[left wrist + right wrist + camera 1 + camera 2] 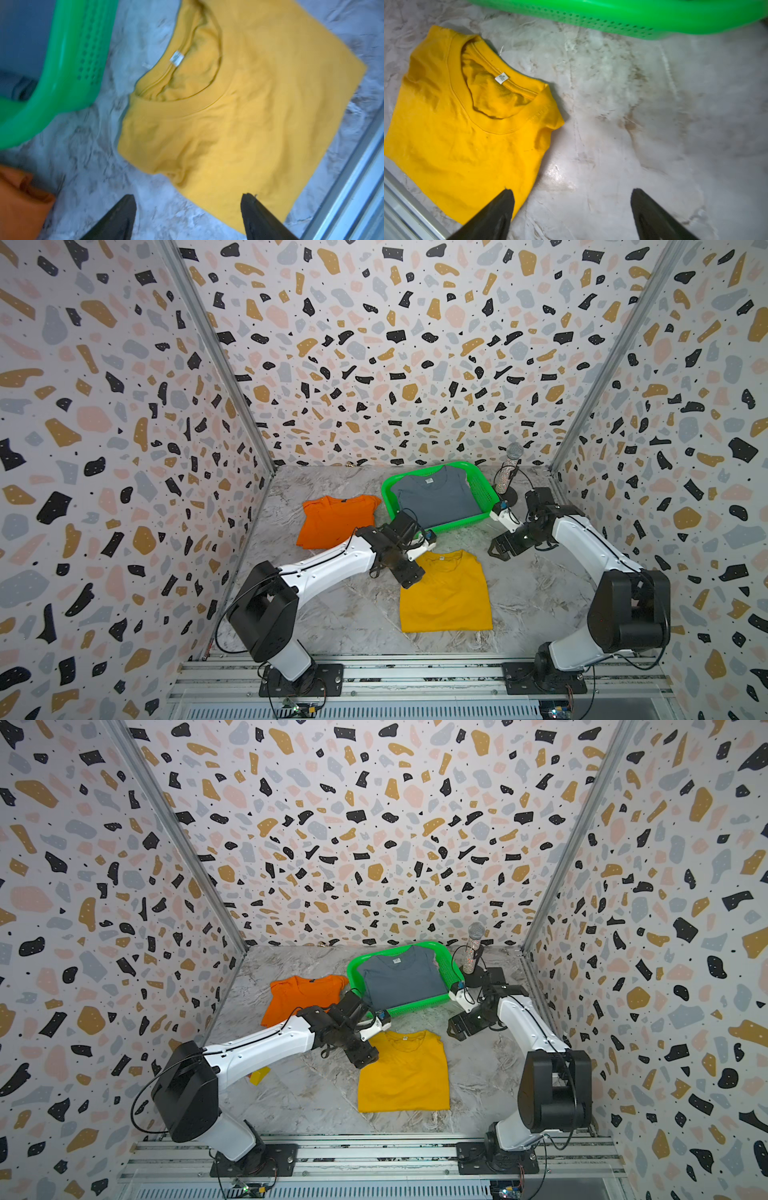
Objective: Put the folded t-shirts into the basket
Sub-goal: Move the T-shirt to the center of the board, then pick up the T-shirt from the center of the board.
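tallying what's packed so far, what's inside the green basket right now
A folded grey-blue t-shirt fills the green basket, covering its floor. In a top view a pinkish sliver shows at its edge, perhaps another shirt; anything else underneath is hidden.

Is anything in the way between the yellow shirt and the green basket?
Nothing visible: only bare tabletop lies between the yellow t-shirt and the basket. The grey-blue t-shirt already lies inside it.
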### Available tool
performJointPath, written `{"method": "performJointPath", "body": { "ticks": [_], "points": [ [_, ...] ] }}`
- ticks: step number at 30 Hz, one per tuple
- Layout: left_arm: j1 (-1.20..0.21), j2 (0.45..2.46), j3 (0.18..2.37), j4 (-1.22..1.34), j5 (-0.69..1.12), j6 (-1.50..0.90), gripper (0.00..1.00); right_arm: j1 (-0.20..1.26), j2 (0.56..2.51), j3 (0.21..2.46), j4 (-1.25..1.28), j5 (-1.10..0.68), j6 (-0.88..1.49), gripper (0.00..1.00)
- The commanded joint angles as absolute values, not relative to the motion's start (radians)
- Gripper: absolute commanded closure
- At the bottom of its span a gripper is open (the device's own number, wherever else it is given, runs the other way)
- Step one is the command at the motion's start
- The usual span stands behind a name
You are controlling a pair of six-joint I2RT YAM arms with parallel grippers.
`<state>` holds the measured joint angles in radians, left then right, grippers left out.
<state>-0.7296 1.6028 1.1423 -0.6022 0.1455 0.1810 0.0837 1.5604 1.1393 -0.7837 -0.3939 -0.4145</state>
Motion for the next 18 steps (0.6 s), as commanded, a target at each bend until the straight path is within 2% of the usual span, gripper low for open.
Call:
{"method": "performJointPath", "body": {
  "ticks": [1, 7, 18],
  "points": [
    [-0.713, 1.626, 1.117, -0.569, 0.160, 0.193, 0.18, 0.132, 1.616, 1.134, -0.760, -0.433, -0.421, 0.11],
    [-0.712, 1.724, 1.142, -0.463, 0.114, 0.185, 0.19, 0.196, 1.707, 1.132, -0.719, -0.387, -0.479, 0.22],
    [-0.713, 1.814, 1.163, -0.418, 0.108, 0.145, 0.20, 0.256, 1.737, 1.089, -0.681, -0.373, -0.512, 0.26]
  ]
}}
